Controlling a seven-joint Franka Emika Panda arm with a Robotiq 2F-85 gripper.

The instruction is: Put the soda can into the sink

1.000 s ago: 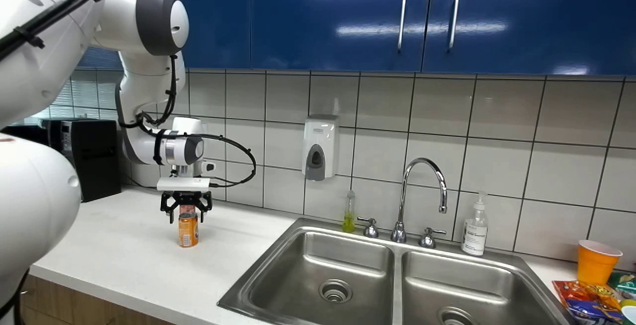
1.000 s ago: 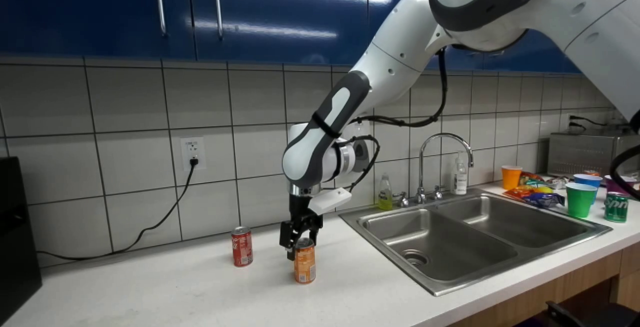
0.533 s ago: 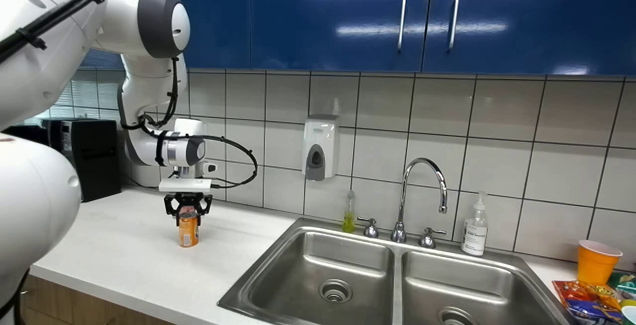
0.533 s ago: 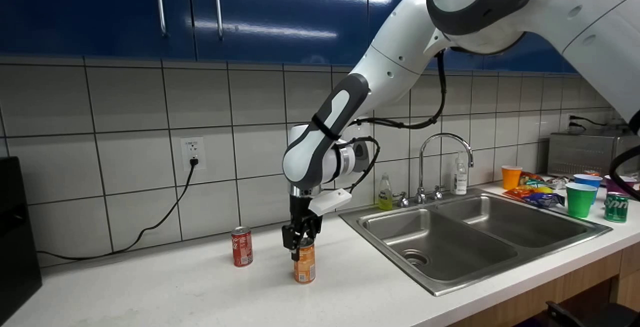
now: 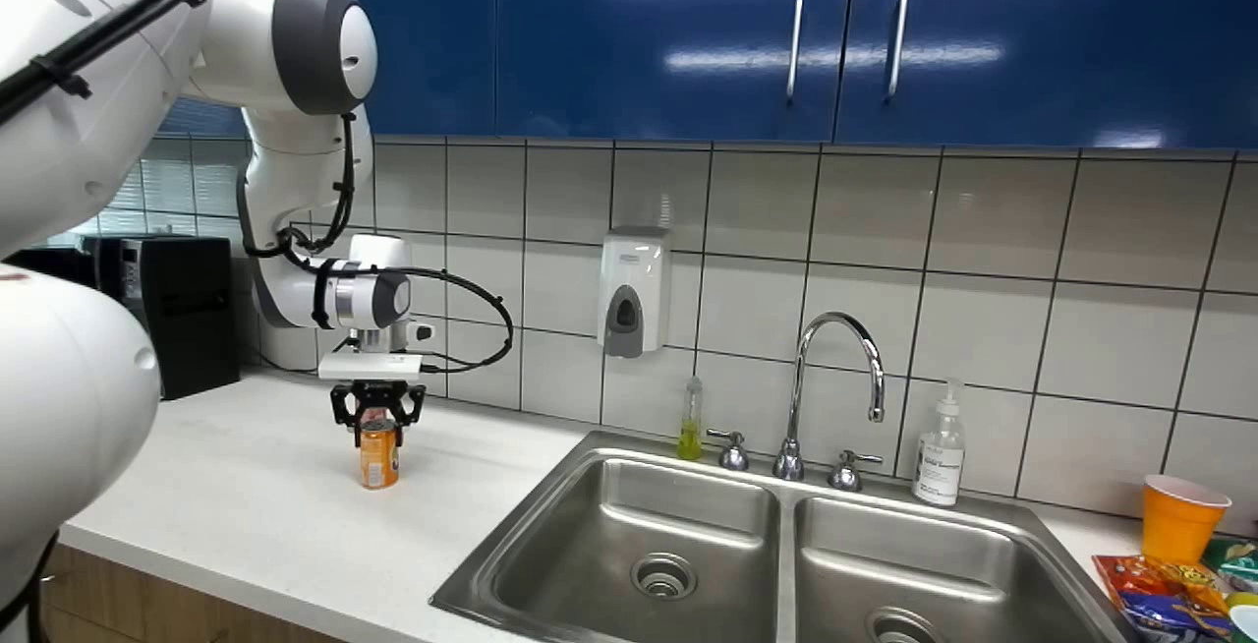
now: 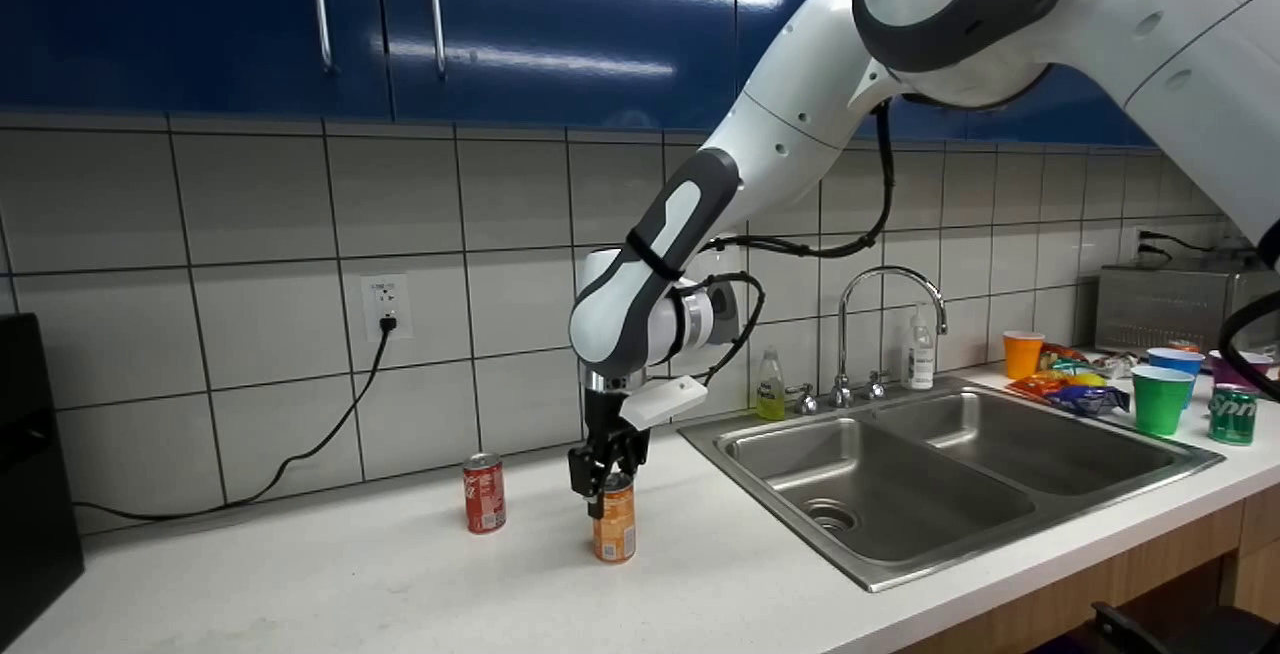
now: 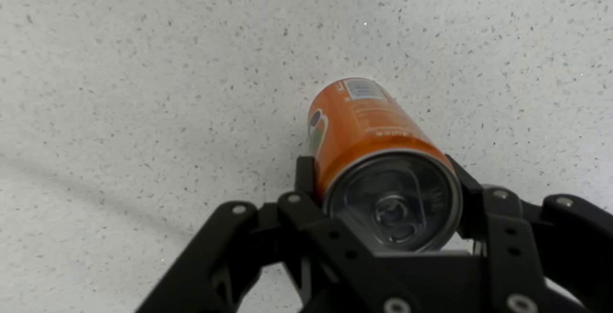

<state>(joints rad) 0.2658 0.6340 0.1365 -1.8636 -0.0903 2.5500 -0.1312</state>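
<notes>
The black gripper (image 5: 378, 437) points down and pinches the orange soda can (image 7: 364, 121), with its fingers (image 7: 305, 175) touching the two sides close to the shiny top. The lower part of the can sticks out below them. The can is upright, and its bottom touches the white counter (image 5: 246, 496). In an exterior view, a small red can (image 6: 485, 496) stands to the left and a bit farther back, near the tiled wall (image 6: 265, 334). In both exterior views, the big silver sink (image 5: 786, 574) is on the right of the orange can, with some counter between them. It has two bowls. Farther right, past the sink, are cups (image 6: 1158, 402) and snack bags (image 6: 1088, 400).
</notes>
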